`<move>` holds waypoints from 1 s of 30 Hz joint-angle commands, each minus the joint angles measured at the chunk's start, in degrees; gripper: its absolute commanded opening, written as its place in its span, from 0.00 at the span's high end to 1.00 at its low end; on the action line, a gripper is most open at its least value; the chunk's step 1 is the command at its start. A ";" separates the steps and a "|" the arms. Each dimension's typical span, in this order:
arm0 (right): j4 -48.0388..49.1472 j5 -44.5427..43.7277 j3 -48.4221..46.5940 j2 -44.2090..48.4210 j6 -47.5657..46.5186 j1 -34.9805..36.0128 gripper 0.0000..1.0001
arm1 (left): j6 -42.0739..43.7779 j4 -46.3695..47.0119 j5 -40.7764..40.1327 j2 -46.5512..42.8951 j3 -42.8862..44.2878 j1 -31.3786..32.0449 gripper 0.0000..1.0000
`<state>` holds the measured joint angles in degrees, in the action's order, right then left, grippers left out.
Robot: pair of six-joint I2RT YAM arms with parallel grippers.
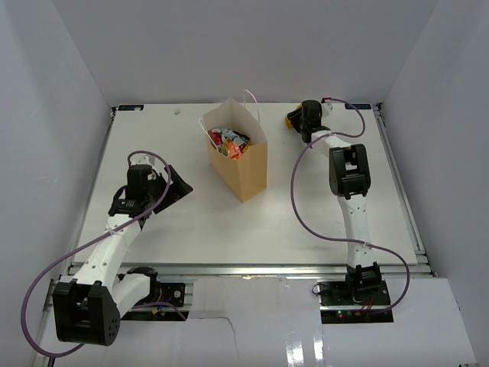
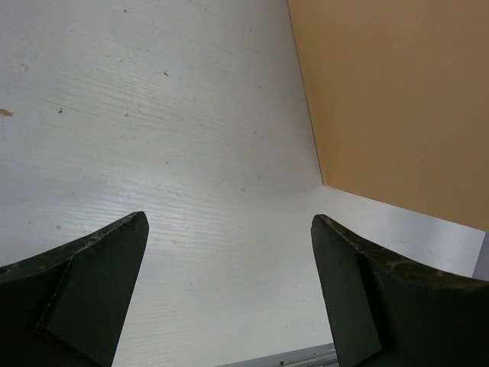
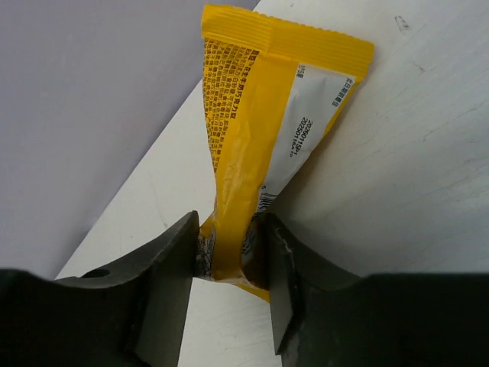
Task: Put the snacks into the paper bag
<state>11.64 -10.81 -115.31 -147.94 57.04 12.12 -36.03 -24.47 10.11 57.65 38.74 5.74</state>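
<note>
The tan paper bag (image 1: 243, 162) stands upright at the table's middle back, with several colourful snack packets (image 1: 229, 141) inside its open top. Its side also shows in the left wrist view (image 2: 397, 99). My right gripper (image 3: 229, 241) is shut on a yellow snack packet (image 3: 260, 130), pinching its lower end just above the table at the back right, near the far edge (image 1: 296, 118). My left gripper (image 2: 229, 229) is open and empty, low over the table left of the bag (image 1: 172, 187).
The white table (image 1: 306, 191) is walled in by white panels on the left, back and right. A metal rail runs along its right edge (image 1: 401, 191). Purple cables loop beside both arms.
</note>
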 commanded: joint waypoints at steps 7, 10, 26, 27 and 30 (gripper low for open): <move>9.53 18.64 5.08 5.55 -12.28 -3.50 0.74 | -0.09 1.34 0.17 0.62 2.22 -0.29 0.02; 11.48 32.19 7.54 10.11 -20.98 -5.70 0.83 | 0.08 3.54 0.53 0.98 1.60 -0.20 0.02; -5.45 74.35 9.97 42.46 -56.92 -5.54 0.89 | 5.09 12.42 4.39 5.11 1.43 -0.20 0.02; -8.88 73.92 7.92 42.99 -62.52 -3.18 0.89 | 5.09 12.78 4.57 5.11 1.34 -0.20 0.02; -18.65 68.67 2.82 45.01 -69.39 2.54 0.90 | 4.83 14.09 5.36 4.06 0.72 -0.29 0.02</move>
<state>6.74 58.67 -108.20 -105.03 1.67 9.87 -31.99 -13.67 13.52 63.22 38.81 5.74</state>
